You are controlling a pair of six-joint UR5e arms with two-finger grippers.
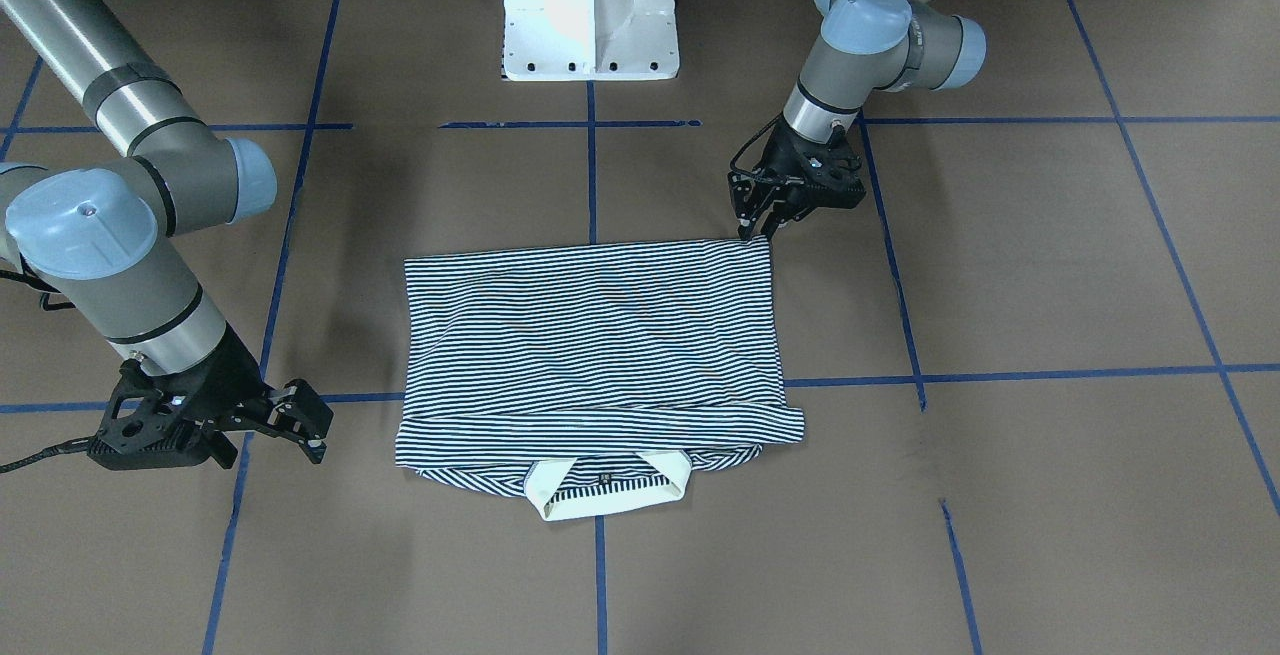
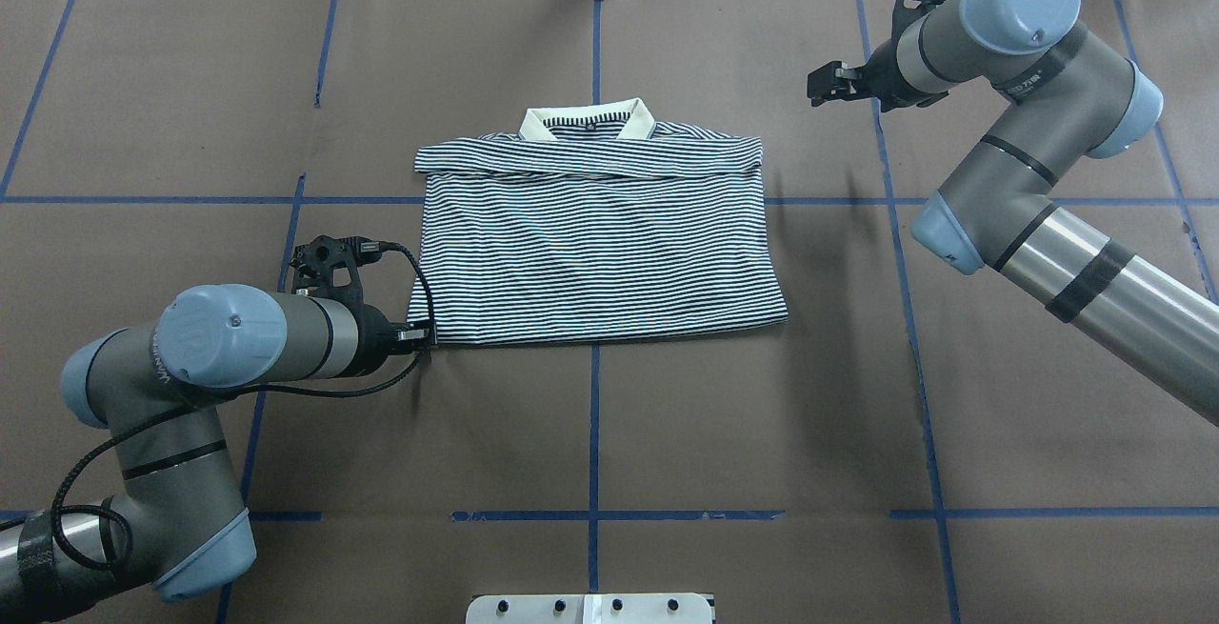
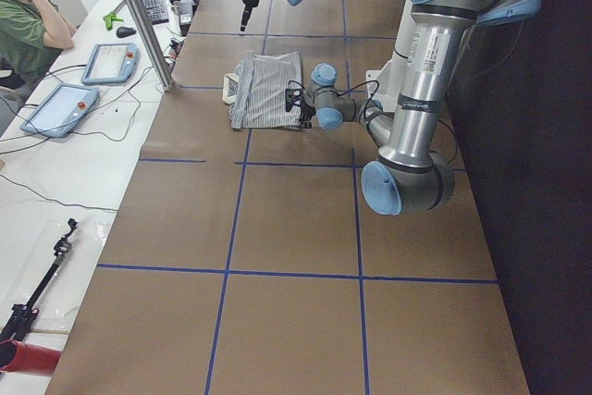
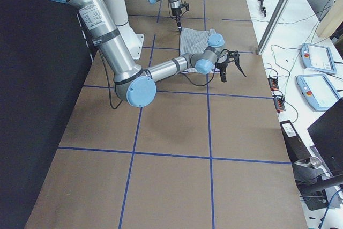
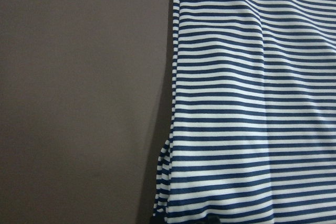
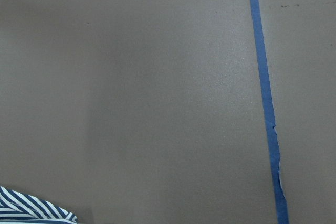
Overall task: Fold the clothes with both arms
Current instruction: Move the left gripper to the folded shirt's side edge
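Observation:
The striped polo shirt [image 2: 595, 243] lies flat and folded on the table, its white collar [image 2: 586, 121] on the far side. It also shows in the front view [image 1: 590, 345]. My left gripper [image 2: 424, 336] is low at the shirt's near-left corner, also in the front view [image 1: 758, 227]. Its jaws are part open at that corner. The left wrist view shows the shirt's left edge [image 5: 247, 103] close up. My right gripper [image 2: 829, 86] is open and empty, right of the shirt's far-right corner and apart from it. It also shows in the front view [image 1: 305, 425].
The brown table cover [image 2: 609, 433] carries blue tape lines. The white pedestal base [image 1: 590, 10] stands at the robot's side. An operator [image 3: 23, 25] sits at a side bench with pendants [image 3: 109, 62] and cables beyond the far edge.

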